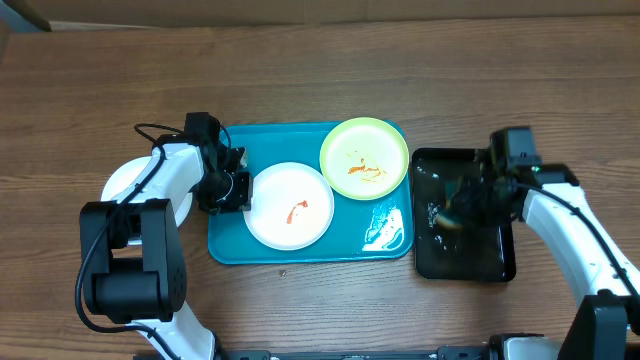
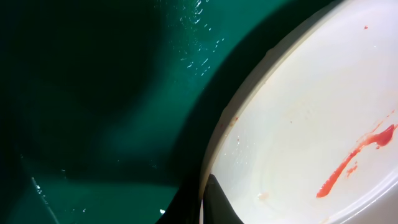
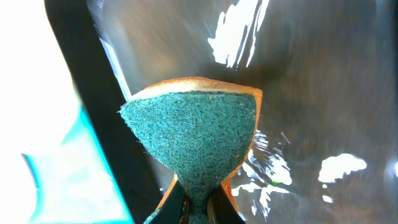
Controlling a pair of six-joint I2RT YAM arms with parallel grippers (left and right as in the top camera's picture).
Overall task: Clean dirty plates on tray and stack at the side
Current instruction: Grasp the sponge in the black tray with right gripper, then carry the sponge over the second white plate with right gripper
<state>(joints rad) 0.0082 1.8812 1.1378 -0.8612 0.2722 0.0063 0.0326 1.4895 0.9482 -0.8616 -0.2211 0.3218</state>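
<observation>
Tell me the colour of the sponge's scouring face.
Teal-green, with an orange foam layer behind it; the sponge shows best in the right wrist view.

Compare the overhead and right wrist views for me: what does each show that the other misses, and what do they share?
Overhead only: the whole turquoise tray carrying a sauce-smeared white plate and a smeared yellow-green plate, another white plate left of the tray, and the left gripper at the smeared white plate's rim. Right wrist only: the sponge has a green scouring face, pinched by the right gripper. Both: that sponge, the gripper and the wet black tray beneath.
</observation>
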